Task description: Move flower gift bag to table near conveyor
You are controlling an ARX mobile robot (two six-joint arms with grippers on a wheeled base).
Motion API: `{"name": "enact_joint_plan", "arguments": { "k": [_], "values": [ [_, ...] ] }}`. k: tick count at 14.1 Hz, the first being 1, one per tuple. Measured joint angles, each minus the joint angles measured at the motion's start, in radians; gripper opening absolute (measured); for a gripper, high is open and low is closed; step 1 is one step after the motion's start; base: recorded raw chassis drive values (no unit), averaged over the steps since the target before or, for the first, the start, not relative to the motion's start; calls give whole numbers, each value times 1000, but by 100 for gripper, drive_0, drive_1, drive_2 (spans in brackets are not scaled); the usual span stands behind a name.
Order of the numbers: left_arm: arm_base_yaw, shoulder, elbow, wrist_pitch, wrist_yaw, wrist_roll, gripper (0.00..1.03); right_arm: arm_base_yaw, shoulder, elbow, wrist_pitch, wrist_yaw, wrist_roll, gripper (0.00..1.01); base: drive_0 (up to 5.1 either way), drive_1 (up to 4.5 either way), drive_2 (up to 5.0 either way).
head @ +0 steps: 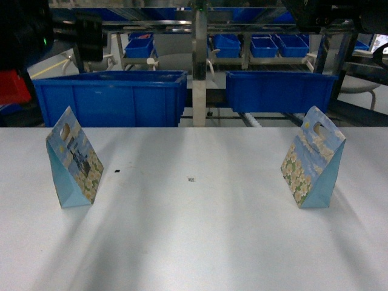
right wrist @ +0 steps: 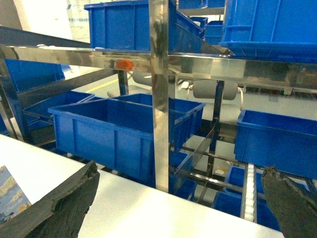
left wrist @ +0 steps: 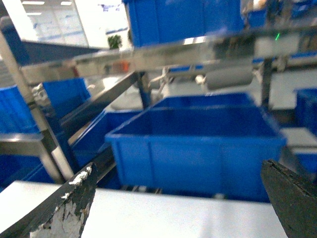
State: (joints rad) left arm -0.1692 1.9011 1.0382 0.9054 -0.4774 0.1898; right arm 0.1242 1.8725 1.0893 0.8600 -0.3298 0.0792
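flower gift bag [head: 312, 159] upright, right on white worktop [head: 194, 242] | second bag [head: 74, 160] left | conveyor [head: 200, 73] behind

White table [head: 194, 242], two flower gift bags upright, left bag [head: 74, 159], right bag [head: 313, 157], well apart

Gift bags: you have two, one [head: 74, 159] and another [head: 313, 159], well apart on the bench [head: 194, 242].
Big blue bins beyond the bench: two, [head: 112, 97] and [head: 280, 91].
Tools: two, both spread wide.
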Motion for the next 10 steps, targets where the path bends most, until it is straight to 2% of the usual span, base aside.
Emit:
{"name": "enact_joint_plan", "arguments": {
  "k": [1, 3, 4, 5, 6, 7, 9, 10],
  "values": [
    [-12, -68, 0, 11, 19, -36, 98, 0, 0, 0, -1, 0, 0, 98, 0, 0, 0],
    [-14, -77, 4, 6, 25, -60, 98, 0, 0, 0, 1, 0, 0, 98, 0, 0, 0],
    [-4, -67, -1, -47, 69, -82, 95, 0, 0, 0, -3, 1, 0, 98, 0, 0, 0],
    [25, -124, -97, -86, 243, -133, 81, 19, -40, -48, -52, 216, -30, 86, 0, 0, 0],
    [43, -209, -224, -37, 336, -159, 66, 18, -117, -182, -5, 380, -55, 72, 0, 0, 0],
    [58, -288, -313, 11, 359, -169, 54, -2, -190, -287, 42, 431, -63, 59, 0, 0, 0],
    [79, -411, -501, 62, 384, -183, 24, -35, -327, -489, 111, 429, -72, 29, 0, 0, 0],
    [83, -452, -584, 69, 400, -183, 10, -40, -375, -581, 125, 412, -72, 15, 0, 0, 0]
  ]
}}
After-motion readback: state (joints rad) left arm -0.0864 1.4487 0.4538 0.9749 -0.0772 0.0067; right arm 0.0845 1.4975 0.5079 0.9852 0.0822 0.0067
